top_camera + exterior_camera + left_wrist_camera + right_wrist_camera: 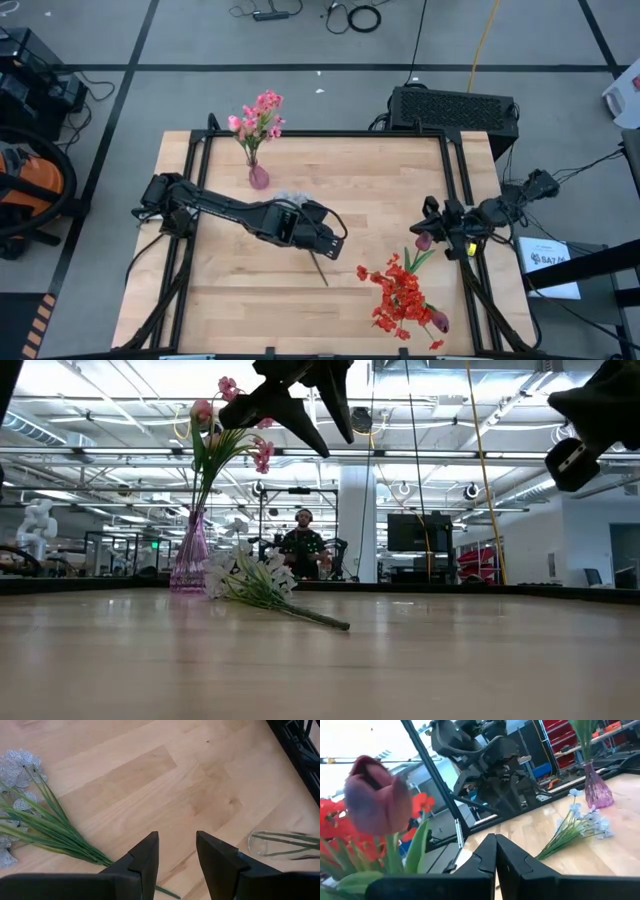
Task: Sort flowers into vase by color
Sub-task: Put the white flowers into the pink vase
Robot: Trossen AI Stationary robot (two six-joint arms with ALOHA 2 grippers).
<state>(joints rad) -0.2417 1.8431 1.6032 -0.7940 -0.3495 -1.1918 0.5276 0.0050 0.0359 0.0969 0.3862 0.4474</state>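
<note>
A pink-purple vase [258,178] [190,560] stands near the table's far edge with pink flowers [258,115] in it. A pale blue-white bunch [293,197] [250,575] [45,827] lies flat mid-table, partly under my left arm. My left gripper [333,240] [176,852] hovers open, high above the bunch's stem end. Red clusters [400,295] and a maroon tulip [438,320] sit near the near right corner. My right gripper [428,232] [495,851] is shut and raised beside another maroon tulip [423,241] [375,795]. I cannot tell whether it touches that tulip.
A clear glass vessel [262,845] holding green stems shows past my left fingers. Black frame rails [455,170] line the table's sides. A black box [455,108] sits beyond the far edge. A person [303,545] sits far behind the table. Bare wood [370,190] lies between the arms.
</note>
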